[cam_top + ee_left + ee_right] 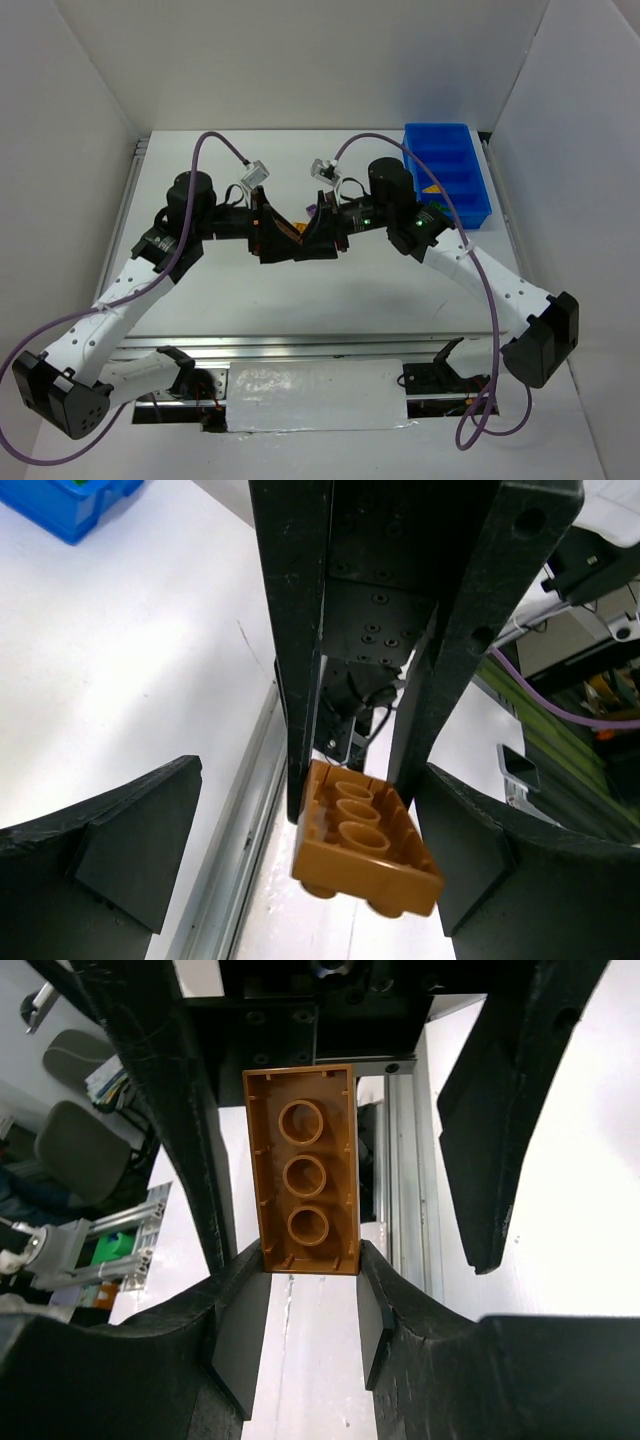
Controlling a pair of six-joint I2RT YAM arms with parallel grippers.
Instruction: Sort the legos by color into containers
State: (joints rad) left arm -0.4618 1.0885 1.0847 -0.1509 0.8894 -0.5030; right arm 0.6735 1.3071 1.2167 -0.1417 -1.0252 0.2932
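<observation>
A brown brick (303, 1170) is pinched by its end between the pads of my right gripper (308, 1260), underside toward that camera. In the left wrist view the same brick (365, 845) hangs from the right gripper's fingers (300, 630). My left gripper (310, 825) is wide open around it, its fingers standing apart from the brick on the left side and close on the right. From above both grippers, left (272, 235) and right (322, 232), meet nose to nose at the table's middle. The blue tray (470, 165) stands at the far right.
The tray holds an orange piece (432, 189), and green pieces show in it in the left wrist view (85, 488). A small purple piece (313, 210) shows just behind the grippers. An aluminium rail (300, 345) runs along the near edge. White walls enclose the table.
</observation>
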